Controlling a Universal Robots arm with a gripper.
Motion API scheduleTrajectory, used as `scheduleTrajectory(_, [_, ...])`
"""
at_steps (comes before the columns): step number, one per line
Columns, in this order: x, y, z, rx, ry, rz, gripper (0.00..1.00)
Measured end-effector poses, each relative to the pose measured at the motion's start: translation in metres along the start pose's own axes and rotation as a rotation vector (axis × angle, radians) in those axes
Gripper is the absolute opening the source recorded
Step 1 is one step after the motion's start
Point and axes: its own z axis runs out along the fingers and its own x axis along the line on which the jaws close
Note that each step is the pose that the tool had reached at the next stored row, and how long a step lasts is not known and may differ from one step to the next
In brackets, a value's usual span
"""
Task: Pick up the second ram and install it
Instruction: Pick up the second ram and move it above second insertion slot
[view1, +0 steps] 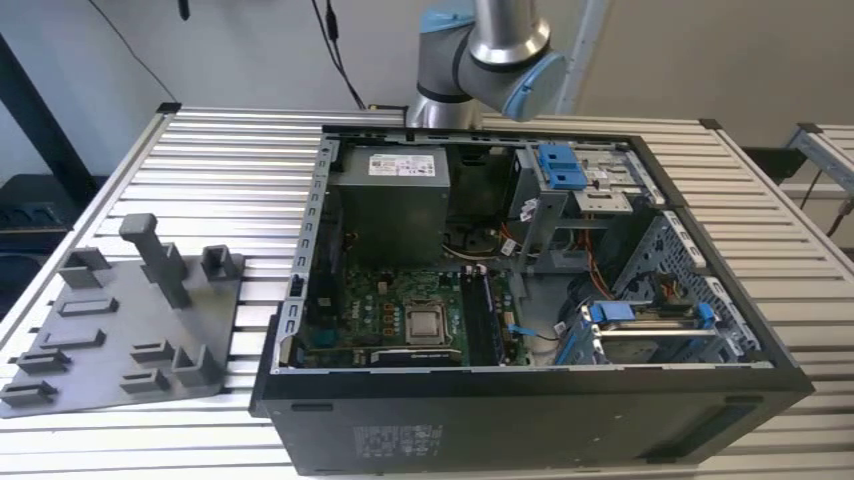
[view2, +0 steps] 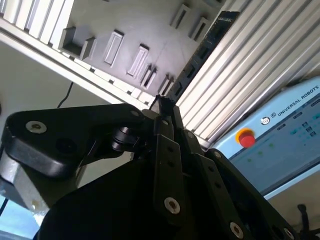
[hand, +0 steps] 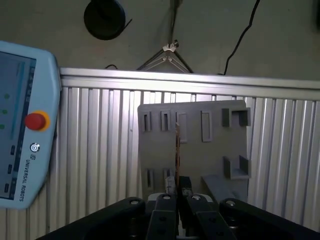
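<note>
In the exterior view the arm (view1: 481, 50) rises at the far side of the open computer case (view1: 534, 400). The motherboard (view1: 400, 310) and its memory slots (view1: 489, 315) lie exposed inside. The grey tray (view1: 100, 375) sits on the slatted table (view1: 200, 140) at the exterior view's left, just beside the case.

In the second wrist view the gripper (view2: 162, 106) is closed, its fingers pinched together on one end of the second ram (view2: 200, 55). The stick reaches out from the fingertips as a dark strip over the tray (view2: 150, 25), with a teach pendant (view2: 280, 130) off to one side.

In the first wrist view the same stick (hand: 176, 150) shows edge-on as a thin line running straight out from the clamped gripper (hand: 177, 196) above the tray (hand: 210, 155).

The step in hand looks like carrying the stick. It is likely done well by keeping the grip firm and the stick straight between the fingers. A tilt would probably foul the narrow slot and stress the board.
</note>
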Motion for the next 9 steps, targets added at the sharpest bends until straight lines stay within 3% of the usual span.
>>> scheduleTrajectory(9, [-0.0001,-0.0007,-0.0002,0.0004,0.0003,0.000,0.14])
